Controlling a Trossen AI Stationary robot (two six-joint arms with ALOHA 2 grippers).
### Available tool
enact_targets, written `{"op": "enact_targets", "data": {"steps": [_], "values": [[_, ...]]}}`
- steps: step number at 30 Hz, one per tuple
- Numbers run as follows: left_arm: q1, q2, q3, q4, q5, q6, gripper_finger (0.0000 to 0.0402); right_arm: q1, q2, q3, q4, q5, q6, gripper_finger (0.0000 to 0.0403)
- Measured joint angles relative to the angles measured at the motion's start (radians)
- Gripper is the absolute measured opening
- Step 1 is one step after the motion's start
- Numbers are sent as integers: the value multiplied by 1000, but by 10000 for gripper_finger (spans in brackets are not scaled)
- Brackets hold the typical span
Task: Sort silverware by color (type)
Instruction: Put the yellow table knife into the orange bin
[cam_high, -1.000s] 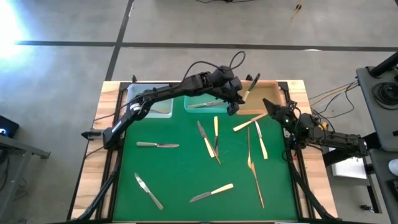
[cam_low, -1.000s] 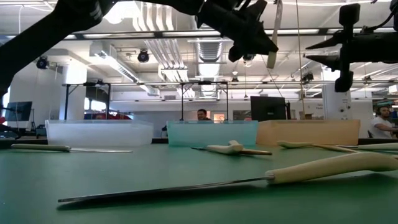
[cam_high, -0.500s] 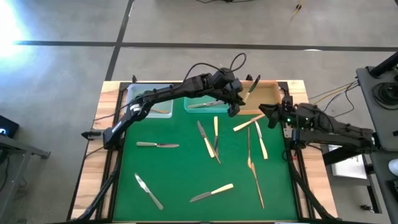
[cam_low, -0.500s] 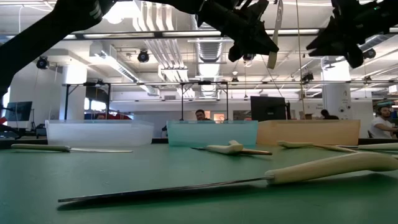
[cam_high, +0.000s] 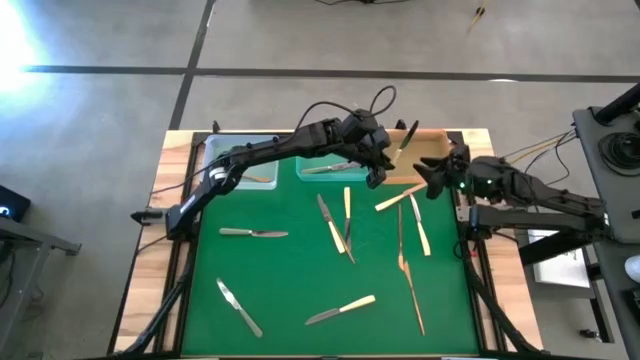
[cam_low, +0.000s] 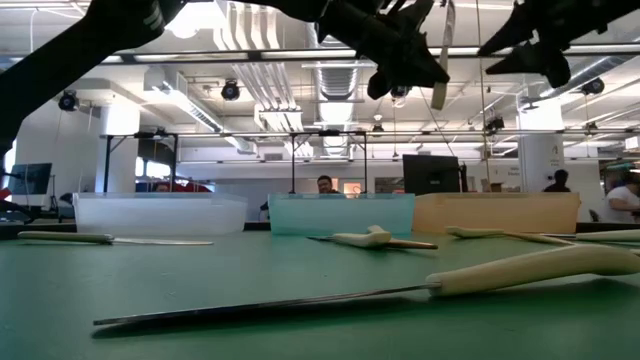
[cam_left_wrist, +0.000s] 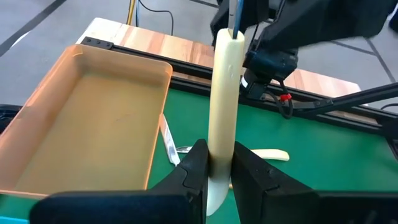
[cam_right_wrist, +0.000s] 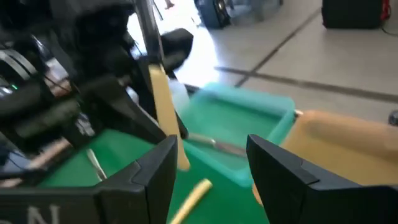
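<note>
High view, change: right pincer (cam_high: 432, 178) has swung in from the right desk edge toward the amber bin (cam_high: 425, 160), fingers spreading. Left pincer (cam_high: 385, 160) unmoved, clamped on a cream-handled knife (cam_high: 404, 140) at upper centre.
High view, meaning: likely a handover or drop at the amber bin; that knife is not yet sorted.
High view, bins: clear bin (cam_high: 240, 160) and teal bin (cam_high: 330, 165) each hold one piece; ten or so pieces lie loose on the green desk (cam_high: 280, 280).
Low view: held knife hangs upright, top centre, above the bins.
Left wrist view: handle pinched between both fingers; amber bin bare inside.
Right wrist view: fingers wide apart, holding nothing; knife just ahead.
</note>
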Motion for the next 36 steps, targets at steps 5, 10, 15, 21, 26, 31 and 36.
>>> {"op": "enact_targets", "data": {"steps": [5,10,15,21,26,31,36], "values": [[-6,0,0,4,-46,-25,31,0,5,3,48,-9,6,176],[-19,0,0,5,-50,-82,31,1,41,3,172,-79,8,177],[-44,0,0,27,-49,-115,30,1,91,3,190,-111,9,178],[-53,0,-1,37,-51,-132,30,1,135,3,242,-146,10,178],[-53,3,-2,49,-49,-135,30,1,152,3,264,-150,8,173],[-55,3,-2,54,-48,-138,30,1,151,3,263,-157,-1,122],[-56,3,-2,49,-37,-139,30,1,151,3,255,-162,-24,42]]}}
